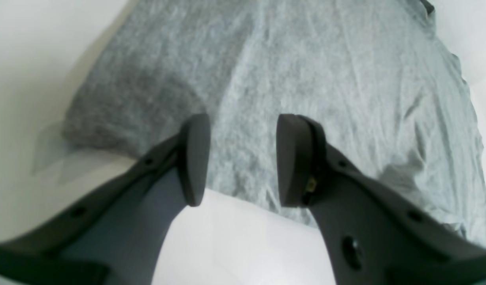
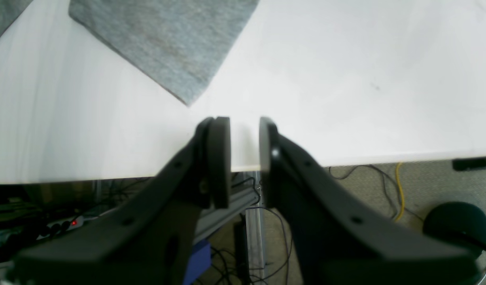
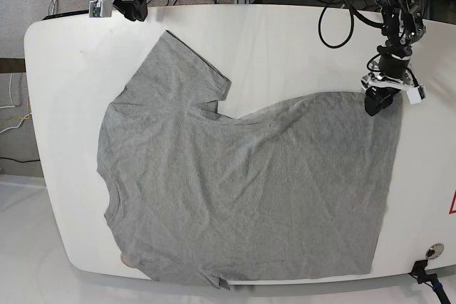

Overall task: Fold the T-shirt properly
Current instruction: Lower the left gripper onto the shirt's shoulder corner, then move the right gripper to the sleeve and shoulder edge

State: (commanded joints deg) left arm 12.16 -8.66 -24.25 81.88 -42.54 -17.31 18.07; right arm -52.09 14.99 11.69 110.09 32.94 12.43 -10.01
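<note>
A grey T-shirt (image 3: 249, 183) lies spread flat on the white table (image 3: 285, 40), collar toward the left and hem toward the right. My left gripper (image 3: 376, 102) hovers over the shirt's far right hem corner. In the left wrist view the left gripper (image 1: 243, 158) stands open, with the shirt's fabric (image 1: 306, 79) and its edge below the two fingers and nothing held. My right gripper (image 3: 132, 11) sits at the table's far left edge, apart from the shirt. The right wrist view shows the right gripper (image 2: 244, 152) narrowly open and empty, with a sleeve (image 2: 167, 43) ahead of it.
The table's edge (image 2: 345, 160) runs just under the right gripper. Beyond it are floor cables (image 2: 399, 190), a dark round object (image 2: 456, 221) and a power strip (image 2: 65, 225). A red sticker (image 3: 452, 204) marks the table's right edge.
</note>
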